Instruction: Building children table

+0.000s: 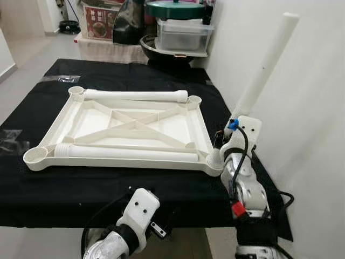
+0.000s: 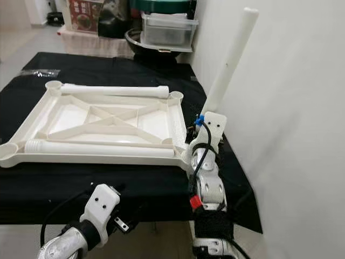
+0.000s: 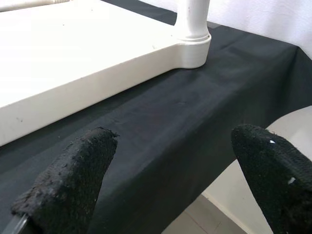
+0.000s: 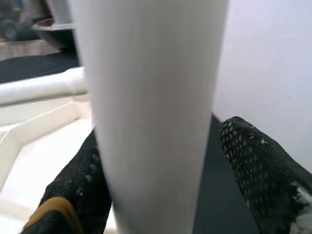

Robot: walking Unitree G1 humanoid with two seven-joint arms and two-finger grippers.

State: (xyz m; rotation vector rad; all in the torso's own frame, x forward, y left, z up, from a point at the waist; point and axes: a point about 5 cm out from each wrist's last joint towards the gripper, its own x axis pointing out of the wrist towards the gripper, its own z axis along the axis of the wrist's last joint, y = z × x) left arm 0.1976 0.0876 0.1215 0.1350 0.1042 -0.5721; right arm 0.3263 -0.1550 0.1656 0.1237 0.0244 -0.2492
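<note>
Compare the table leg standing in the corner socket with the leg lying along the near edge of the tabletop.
The standing leg is upright, slightly tilted, seated in the tabletop's near right corner socket; the near lying leg rests horizontal on the underside. The right gripper brackets the standing leg; nothing touches the lying leg. Both are white plastic tubes.

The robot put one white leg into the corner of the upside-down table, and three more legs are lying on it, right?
Not quite. Only two loose legs lie on the upside-down tabletop, as the left eye view shows. One leg does stand in the corner by the right gripper.
</note>
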